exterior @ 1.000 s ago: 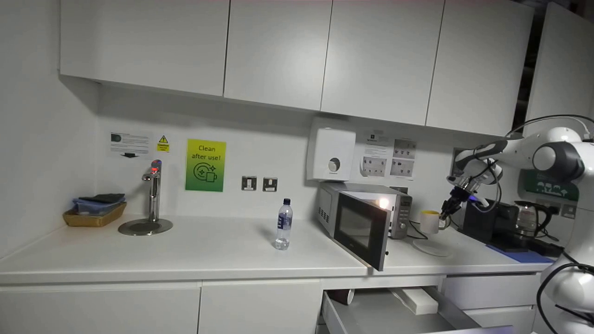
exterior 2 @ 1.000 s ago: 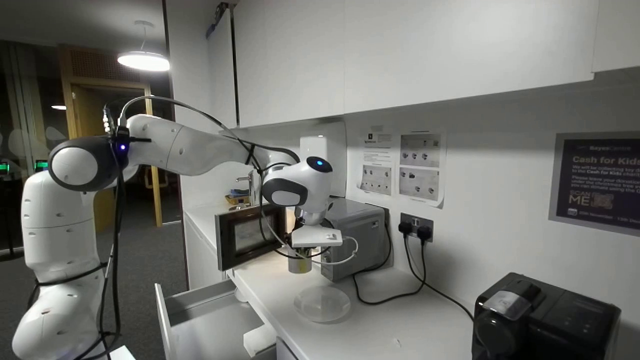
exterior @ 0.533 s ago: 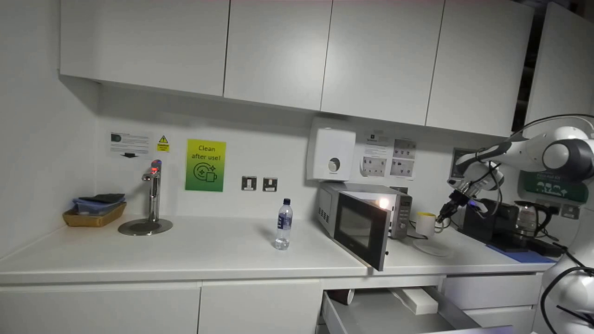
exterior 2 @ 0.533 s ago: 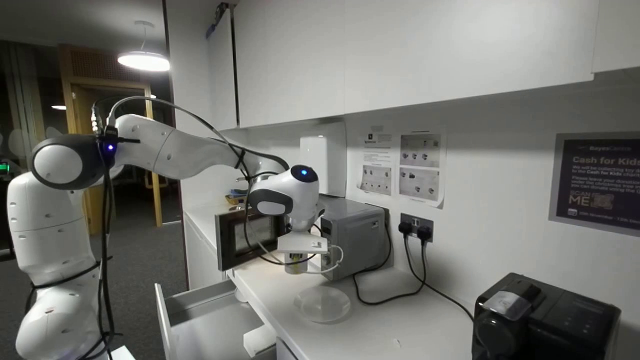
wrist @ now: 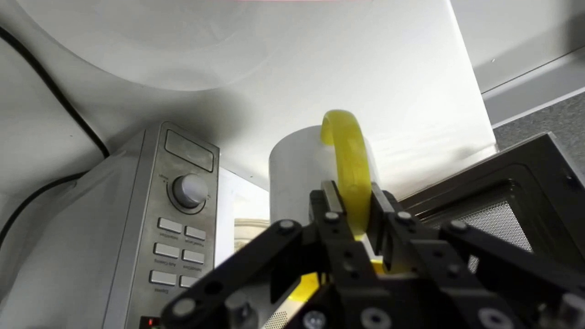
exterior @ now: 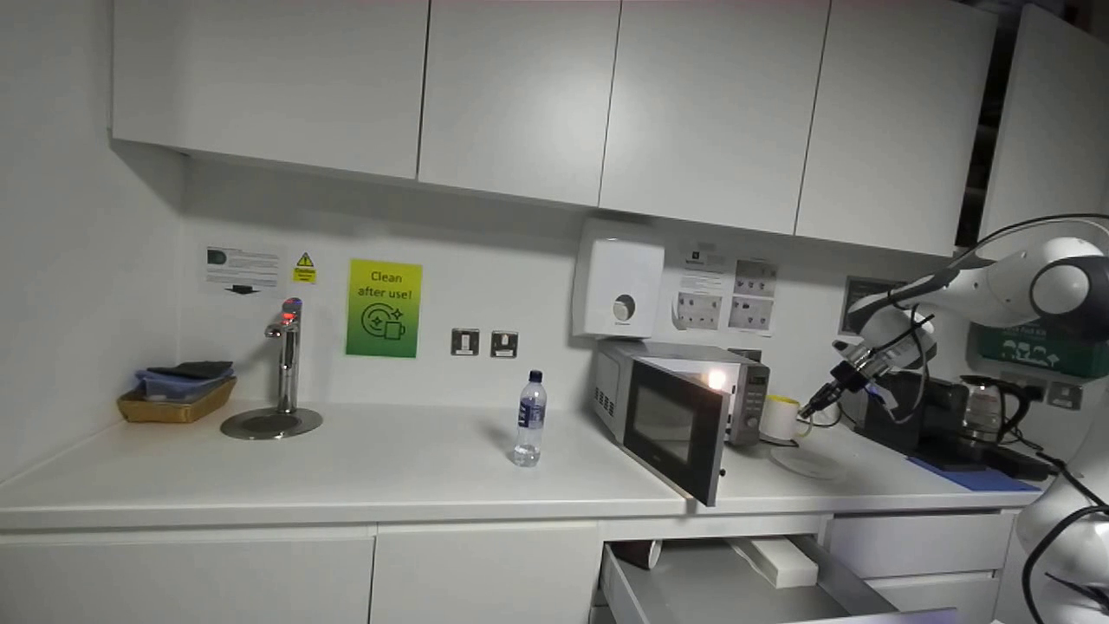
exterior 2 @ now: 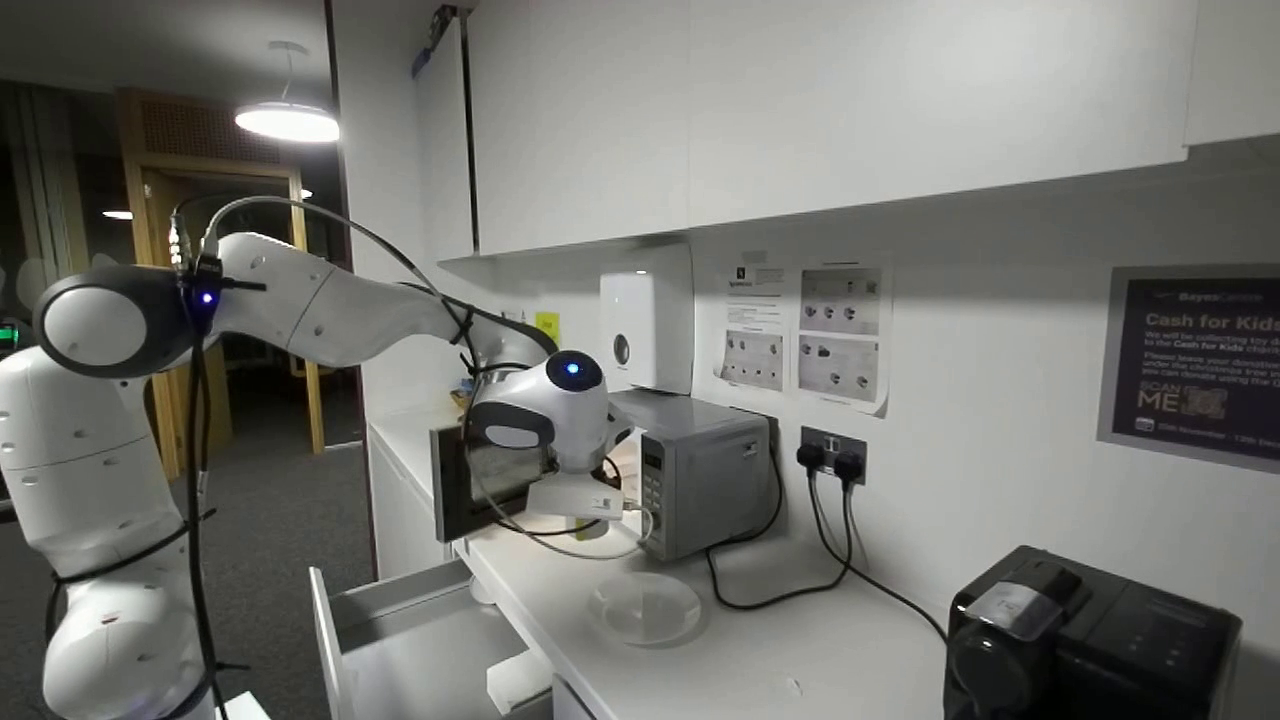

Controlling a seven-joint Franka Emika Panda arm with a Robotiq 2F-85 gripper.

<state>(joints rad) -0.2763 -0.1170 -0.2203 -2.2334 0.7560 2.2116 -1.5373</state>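
My gripper (wrist: 356, 201) is shut on the yellow handle of a white mug (wrist: 297, 178) with a yellow inside. In an exterior view the gripper (exterior: 807, 412) reaches down from the right and holds the mug (exterior: 778, 419) above the counter, roughly upright with a slight tilt. The mug is beside the right front of the microwave (exterior: 750, 407), whose door (exterior: 671, 425) stands open. The microwave also shows in another exterior view (exterior 2: 710, 480), where the arm hides most of the mug. In the wrist view the microwave's control panel (wrist: 178, 228) is left of the mug and the door (wrist: 493, 201) is right.
A clear round plate (exterior 2: 645, 608) lies on the counter. An open drawer (exterior: 710, 589) juts out below, with a white box (exterior: 784, 563) inside. A water bottle (exterior: 529, 425) stands left of the door. A black coffee machine (exterior 2: 1090, 640) and power cables (exterior 2: 780, 600) are on the counter.
The arm has carried the mug toward the microwave, leftward in an exterior view, away from above the plate. The gripper tilts more. The mug stays held.
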